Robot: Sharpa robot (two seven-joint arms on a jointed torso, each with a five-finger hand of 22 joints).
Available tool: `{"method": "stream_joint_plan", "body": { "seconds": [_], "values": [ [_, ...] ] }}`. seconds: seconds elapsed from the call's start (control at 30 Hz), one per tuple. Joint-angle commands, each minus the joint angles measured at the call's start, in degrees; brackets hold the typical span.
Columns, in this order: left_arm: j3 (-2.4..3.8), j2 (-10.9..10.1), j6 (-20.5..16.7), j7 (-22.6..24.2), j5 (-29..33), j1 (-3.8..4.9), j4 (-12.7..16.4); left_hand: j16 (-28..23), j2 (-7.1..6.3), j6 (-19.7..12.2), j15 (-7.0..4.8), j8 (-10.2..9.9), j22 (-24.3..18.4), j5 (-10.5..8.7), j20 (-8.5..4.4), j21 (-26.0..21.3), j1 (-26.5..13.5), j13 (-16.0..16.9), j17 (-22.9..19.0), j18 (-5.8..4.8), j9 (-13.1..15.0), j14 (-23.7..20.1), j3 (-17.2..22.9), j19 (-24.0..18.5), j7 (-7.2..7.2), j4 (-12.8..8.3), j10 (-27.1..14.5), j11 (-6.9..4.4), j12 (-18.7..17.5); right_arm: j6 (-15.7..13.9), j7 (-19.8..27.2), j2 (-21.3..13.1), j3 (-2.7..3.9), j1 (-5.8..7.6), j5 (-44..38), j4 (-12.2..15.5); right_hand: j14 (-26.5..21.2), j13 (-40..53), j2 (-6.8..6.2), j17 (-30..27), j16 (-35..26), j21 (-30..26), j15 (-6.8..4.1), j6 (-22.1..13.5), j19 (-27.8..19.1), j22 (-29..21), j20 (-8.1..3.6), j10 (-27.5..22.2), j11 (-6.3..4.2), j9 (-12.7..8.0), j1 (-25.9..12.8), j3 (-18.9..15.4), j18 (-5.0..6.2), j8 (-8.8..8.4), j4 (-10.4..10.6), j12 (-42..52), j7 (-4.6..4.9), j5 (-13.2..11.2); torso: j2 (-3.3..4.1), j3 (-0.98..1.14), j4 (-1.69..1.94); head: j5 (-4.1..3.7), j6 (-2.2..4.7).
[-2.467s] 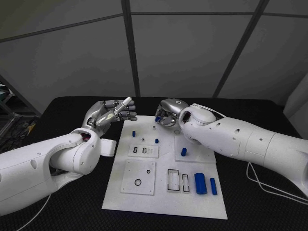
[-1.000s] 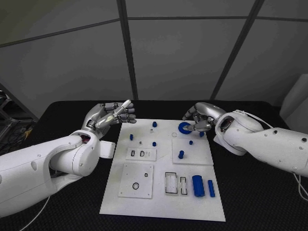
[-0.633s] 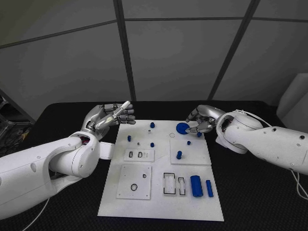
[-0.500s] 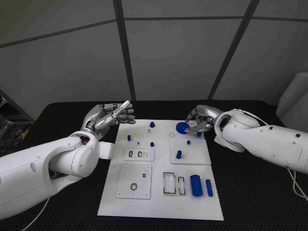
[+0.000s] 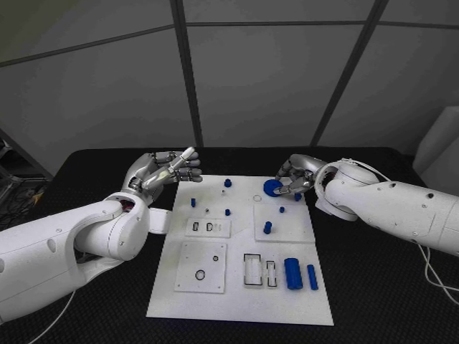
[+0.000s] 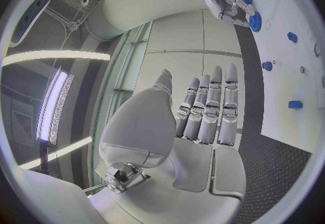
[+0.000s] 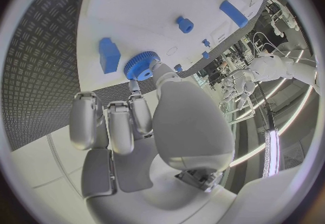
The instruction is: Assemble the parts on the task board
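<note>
Head view, right robot hand pinching blue gear, over task board

Left hand is hovering at the far left, fingers straight and together, gripping nothing. Right hand is pinching a blue gear at the far right.

The head camera looks obliquely forward and down on the flat white rectangular task board on the black bench. Each wrist camera sits close behind its own hand, facing along the fingers. All three views share the board's far end.
</note>
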Motion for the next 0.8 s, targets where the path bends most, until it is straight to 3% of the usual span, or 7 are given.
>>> {"method": "stream_joint_plan", "body": {
  "seconds": [0.03, 0.43, 0.67, 0.73, 0.8],
  "values": [
    [0.03, 0.0, 0.7, 0.1, -0.4, 0.06, 0.0, -0.4, 0.52, 0.3, 0.27, -0.4, 0.1, -0.22, 0.29, 0.2, -0.1, 0.0, 0.1, 0.61, 0.0, -0.1, -0.4, -0.3, -0.03, 0.1, 0.4, 0.18, -0.3, -0.1, -0.9, 0.2, 0.01, 0.13, 0.1, -0.1, 4.4, 1.1, 0.58, 6.3, 0.4, 0.3, 0.47, -0.2, 0.4, 0.2, 0.14, 0.4, -0.01, 0.0, -0.2, 0.0, -1.19, 0.43, 0.4, 0.3, 0.02, 0.3, -0.06, 0.00, -0.07, -0.02, -0.03],
    [0.03, 0.1, 0.8, -0.1, -0.4, 0.06, -0.2, -0.4, 0.52, 0.3, 0.27, -0.4, 0.1, -0.23, 0.30, 0.2, -0.1, 0.0, 0.1, 0.61, 0.0, -0.1, -0.4, -0.3, -0.02, 0.1, 0.4, 0.18, -0.3, 0.3, -1.3, 0.9, 0.01, 0.13, -3.6, -0.3, 4.4, 1.4, 0.68, 6.6, 0.5, 0.4, 0.51, 0.1, 0.5, 0.4, 0.21, 0.4, -0.02, 0.1, -0.2, -0.2, -1.23, 0.93, 0.9, 0.5, -0.03, 0.2, -0.09, 0.05, -0.10, 0.06, -0.12],
    [0.03, 0.1, 0.8, -0.2, -0.4, 0.06, -0.2, -0.5, 0.52, 0.3, 0.28, -0.4, 0.1, -0.23, 0.30, 0.2, -0.1, 0.0, 0.1, 0.61, 0.0, -0.2, -0.5, -0.3, 0.00, 0.1, 0.4, 0.18, -0.4, -0.1, -1.8, 1.3, 0.01, 0.12, -9.8, -0.2, 4.5, 2.6, 1.21, 7.3, 0.8, 0.8, 0.33, 1.5, 0.9, 1.2, 0.12, 1.1, -0.29, 0.3, 1.5, 0.2, -1.37, 2.18, 0.5, 1.4, -0.36, -0.4, -0.07, 0.04, -0.06, -0.02, -0.19],
    [0.03, 0.1, 0.7, -0.1, -0.4, 0.06, -0.2, -0.6, 0.52, 0.2, 0.30, -0.5, 0.1, -0.26, 0.32, 0.2, -0.2, 0.0, 0.2, 0.61, 0.0, -0.2, -0.6, -0.4, 0.06, 0.1, 0.4, 0.22, -0.5, -0.3, -2.1, 1.4, 0.01, 0.11, -11.6, -0.1, 4.6, 2.7, 1.54, 7.5, 0.9, 0.9, 0.25, 1.9, 1.0, 1.4, 0.04, 1.1, -0.39, 0.3, 2.4, 0.7, -1.39, 2.53, 0.0, 1.5, -0.44, -1.7, -0.07, 0.05, -0.05, -0.01, -0.22],
    [0.03, 0.1, 0.7, -0.1, -0.4, 0.06, -0.2, -0.6, 0.52, 0.2, 0.30, -0.5, 0.1, -0.26, 0.32, 0.2, -0.2, 0.0, 0.2, 0.61, 0.0, -0.2, -0.6, -0.4, 0.06, 0.1, 0.4, 0.22, -0.5, -0.5, -2.4, 1.5, 0.00, 0.11, -12.9, -0.1, 4.6, 3.1, 1.79, 7.6, 0.9, 1.0, 0.19, 2.2, 1.0, 1.5, -0.06, 1.3, -0.47, 0.2, 3.2, 1.6, -1.41, 2.77, -0.2, 1.7, -0.50, -4.5, -0.05, 0.03, -0.04, 0.00, -0.25]
  ]
}}
